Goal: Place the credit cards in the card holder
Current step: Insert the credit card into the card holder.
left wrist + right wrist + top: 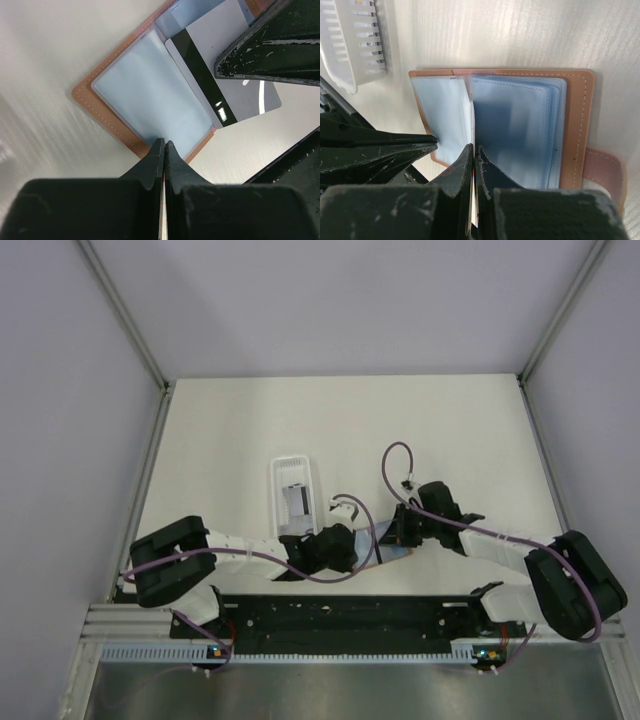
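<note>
Now I am at the insertion step. The right gripper (472, 150) is clamped on a credit card (220, 35), whose edge meets the open card holder (140, 95), which lies at five o'clock from the white tray (293, 490). The left gripper (164, 145), fingers together, presses on the left page. Next I must slide the card straight into a sleeve.

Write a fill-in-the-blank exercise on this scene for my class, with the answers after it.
The wallet on the table is ____, not folded shut. The card bears a ____ stripe. The gripper holding the card is the robot's ____ one. The tray is ____ in colour.
Missing words: open; black; right; white.
</note>
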Controlling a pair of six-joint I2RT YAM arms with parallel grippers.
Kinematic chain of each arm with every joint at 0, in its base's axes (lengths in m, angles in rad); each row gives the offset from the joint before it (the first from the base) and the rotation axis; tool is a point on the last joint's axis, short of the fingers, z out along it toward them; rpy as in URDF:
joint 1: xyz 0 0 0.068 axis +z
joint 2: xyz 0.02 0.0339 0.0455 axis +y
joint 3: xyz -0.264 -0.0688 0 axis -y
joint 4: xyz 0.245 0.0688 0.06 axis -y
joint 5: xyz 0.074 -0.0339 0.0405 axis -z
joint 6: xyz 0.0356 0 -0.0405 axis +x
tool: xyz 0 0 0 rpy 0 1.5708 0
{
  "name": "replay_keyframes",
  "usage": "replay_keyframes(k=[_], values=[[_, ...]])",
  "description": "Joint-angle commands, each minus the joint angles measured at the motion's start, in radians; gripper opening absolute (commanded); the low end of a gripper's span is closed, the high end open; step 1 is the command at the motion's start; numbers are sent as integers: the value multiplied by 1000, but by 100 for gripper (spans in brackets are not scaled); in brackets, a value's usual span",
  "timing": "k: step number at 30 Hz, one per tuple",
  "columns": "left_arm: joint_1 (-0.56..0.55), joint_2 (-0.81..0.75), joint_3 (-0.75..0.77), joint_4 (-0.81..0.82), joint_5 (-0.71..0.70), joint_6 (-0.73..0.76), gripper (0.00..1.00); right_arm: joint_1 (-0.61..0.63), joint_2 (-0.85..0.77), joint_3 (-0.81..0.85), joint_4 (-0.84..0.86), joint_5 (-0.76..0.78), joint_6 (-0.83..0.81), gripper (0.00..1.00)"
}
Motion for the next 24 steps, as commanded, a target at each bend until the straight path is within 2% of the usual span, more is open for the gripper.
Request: replay_keyframes(k=[1, 13, 24], values=[[-3, -27, -24, -22, -22, -5, 0, -7, 28, 26, -6, 2, -80, 0], [-3, -36, -34, -29, -30, -5, 0, -8, 61, 118, -86, 32, -160, 0], [-3, -35, -26, -34, -30, -1, 0, -8, 100, 129, -92, 39, -191, 0]])
